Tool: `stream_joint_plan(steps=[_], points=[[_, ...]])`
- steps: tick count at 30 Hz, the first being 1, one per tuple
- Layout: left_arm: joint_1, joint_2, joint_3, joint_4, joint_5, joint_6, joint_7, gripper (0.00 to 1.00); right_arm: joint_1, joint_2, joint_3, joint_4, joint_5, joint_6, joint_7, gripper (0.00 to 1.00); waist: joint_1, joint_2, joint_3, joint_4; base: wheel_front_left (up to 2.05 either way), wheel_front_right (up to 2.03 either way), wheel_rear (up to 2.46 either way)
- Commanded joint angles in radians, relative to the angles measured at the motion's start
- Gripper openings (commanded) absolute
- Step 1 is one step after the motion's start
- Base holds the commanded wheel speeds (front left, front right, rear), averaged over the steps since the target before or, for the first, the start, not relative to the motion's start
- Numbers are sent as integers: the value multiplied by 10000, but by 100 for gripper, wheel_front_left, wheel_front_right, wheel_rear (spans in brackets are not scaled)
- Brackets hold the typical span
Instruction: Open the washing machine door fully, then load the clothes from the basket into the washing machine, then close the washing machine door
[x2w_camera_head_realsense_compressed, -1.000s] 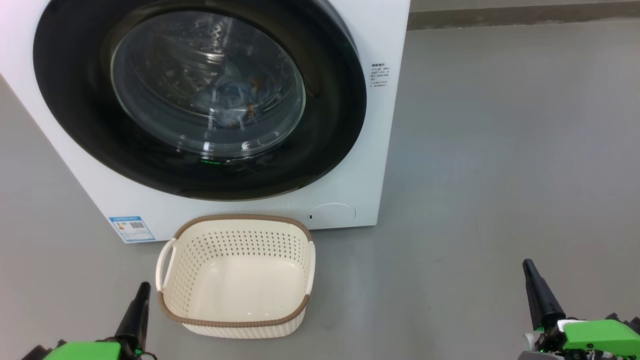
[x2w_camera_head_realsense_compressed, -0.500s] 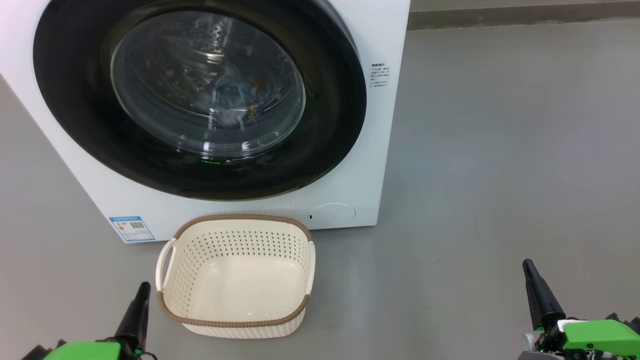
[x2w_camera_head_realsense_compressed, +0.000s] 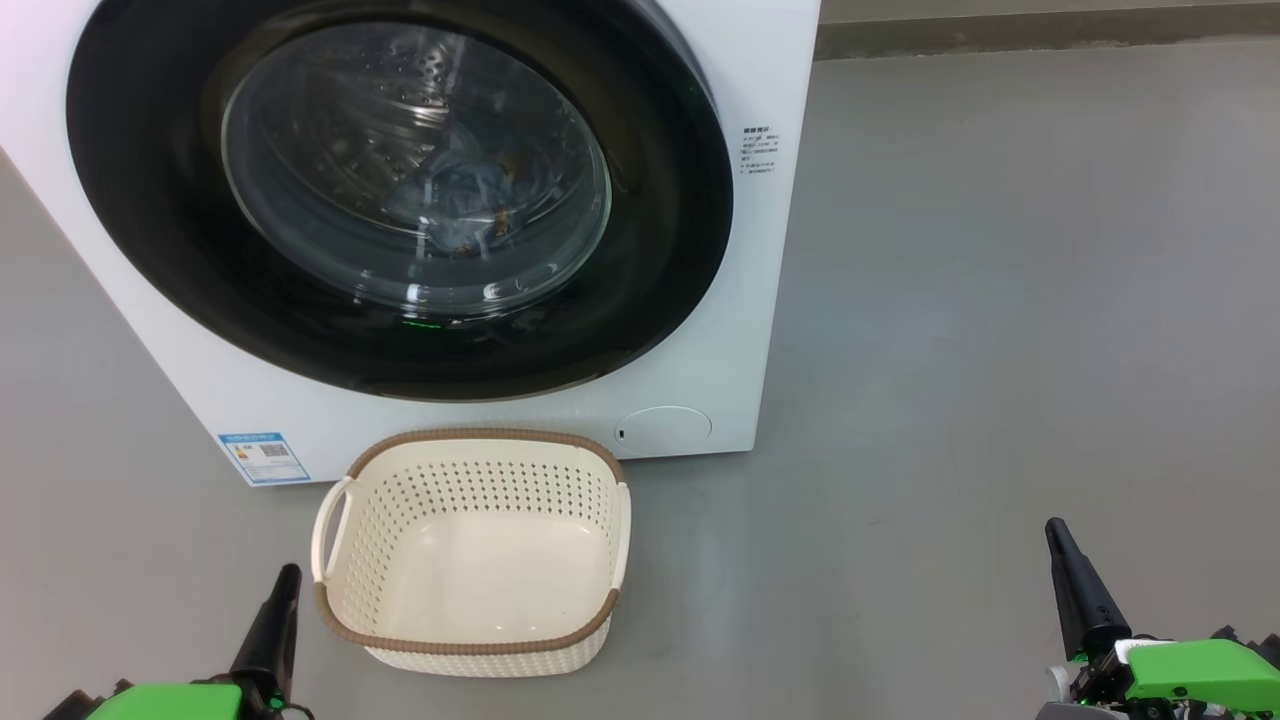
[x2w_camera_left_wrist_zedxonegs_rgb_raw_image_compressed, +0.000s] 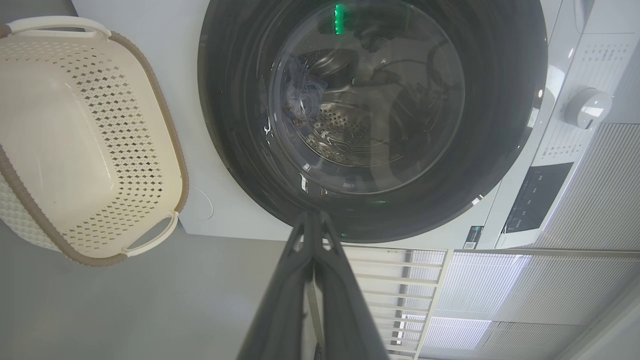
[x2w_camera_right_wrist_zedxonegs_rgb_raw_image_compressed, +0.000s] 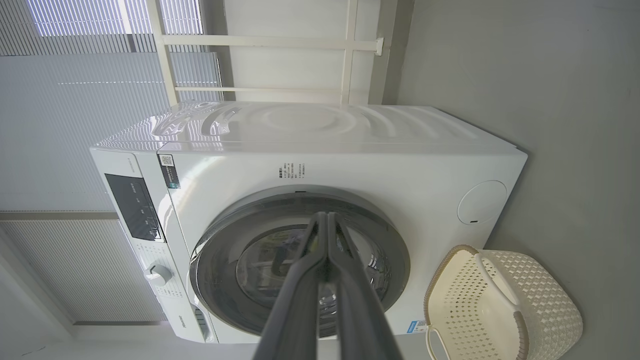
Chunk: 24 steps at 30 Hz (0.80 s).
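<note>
The white washing machine (x2w_camera_head_realsense_compressed: 760, 300) stands on the floor with its round black door (x2w_camera_head_realsense_compressed: 150, 230) closed flat against its front. Through the glass porthole, light blue clothes (x2w_camera_head_realsense_compressed: 465, 205) with orange-brown print lie inside the steel drum. In front of the machine sits the cream perforated basket (x2w_camera_head_realsense_compressed: 470, 555) with a brown rim, and nothing lies in it. My left gripper (x2w_camera_head_realsense_compressed: 285, 580) is low at the basket's left, shut and holding nothing. My right gripper (x2w_camera_head_realsense_compressed: 1055, 530) hangs far to the right, shut too. The wrist views show each pair of fingers (x2w_camera_left_wrist_zedxonegs_rgb_raw_image_compressed: 312, 235) (x2w_camera_right_wrist_zedxonegs_rgb_raw_image_compressed: 325, 235) pressed together.
Grey floor (x2w_camera_head_realsense_compressed: 1000, 300) stretches to the right of the machine, up to a dark skirting at the wall. A blue label sticker (x2w_camera_head_realsense_compressed: 262, 456) and a small round flap (x2w_camera_head_realsense_compressed: 662, 428) mark the machine's lower front. Its control panel and dial (x2w_camera_left_wrist_zedxonegs_rgb_raw_image_compressed: 587, 106) face the left wrist view.
</note>
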<state>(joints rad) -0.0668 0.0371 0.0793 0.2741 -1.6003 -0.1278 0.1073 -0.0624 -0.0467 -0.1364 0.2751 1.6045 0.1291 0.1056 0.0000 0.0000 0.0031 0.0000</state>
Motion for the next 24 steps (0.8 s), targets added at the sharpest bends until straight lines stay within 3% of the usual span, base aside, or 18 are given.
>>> stream_joint_plan(steps=[1, 24], points=[[-412, 131, 343, -292, -86, -29, 58, 0, -456, -35, 223, -303, 39, 16, 79, 0, 0, 0, 0, 0, 0, 0, 0], [-412, 131, 343, -292, -86, -29, 57, 0, -456, -35, 225, -303, 40, 16, 78, 0, 0, 0, 0, 0, 0, 0, 0]])
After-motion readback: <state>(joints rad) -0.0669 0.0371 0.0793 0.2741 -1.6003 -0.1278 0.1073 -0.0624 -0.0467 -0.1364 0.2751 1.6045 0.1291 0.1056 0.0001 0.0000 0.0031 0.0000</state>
